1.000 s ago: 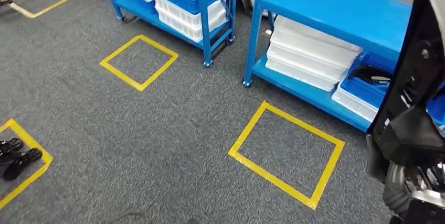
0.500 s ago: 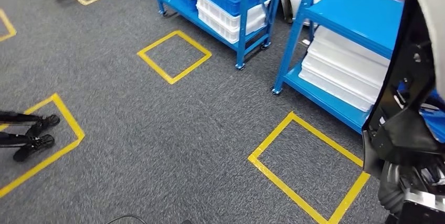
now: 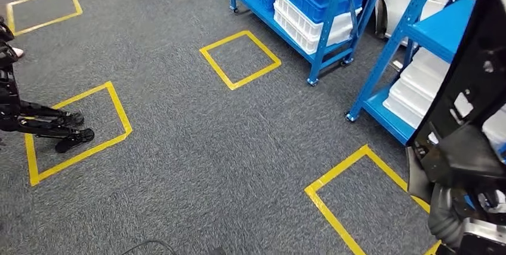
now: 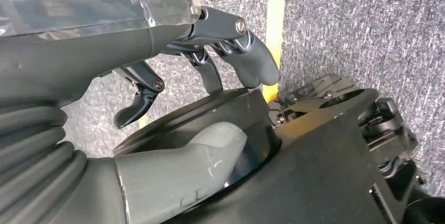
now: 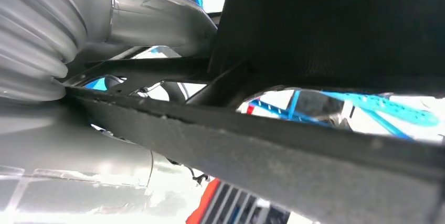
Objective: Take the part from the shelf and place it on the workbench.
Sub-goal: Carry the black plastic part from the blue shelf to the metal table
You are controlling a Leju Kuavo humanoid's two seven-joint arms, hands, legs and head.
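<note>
A large black part (image 3: 471,100), flat with cut-outs and a ribbed frame, stands up at the right edge of the head view, carried by my right hand (image 3: 468,222) low beside my body. Close up in the right wrist view, the part's dark plate and edge (image 5: 336,24) lie against my right hand (image 5: 94,19), whose fingers are hidden. My left hand (image 4: 199,61) hangs over the grey carpet with its fingers apart and nothing in them. Blue shelves (image 3: 316,10) holding white and blue bins stand at the back right.
A second blue shelf (image 3: 444,31) with white bins is at the far right. Yellow tape squares mark the carpet: one by the shelves (image 3: 240,58), one near my feet (image 3: 334,177), one on the left (image 3: 119,108) with a pair of black legs and shoes (image 3: 45,126).
The whole view has swung: shelves and tape squares slide to the right, and the black legs on the left come further into the picture. The part stays in my right hand.
</note>
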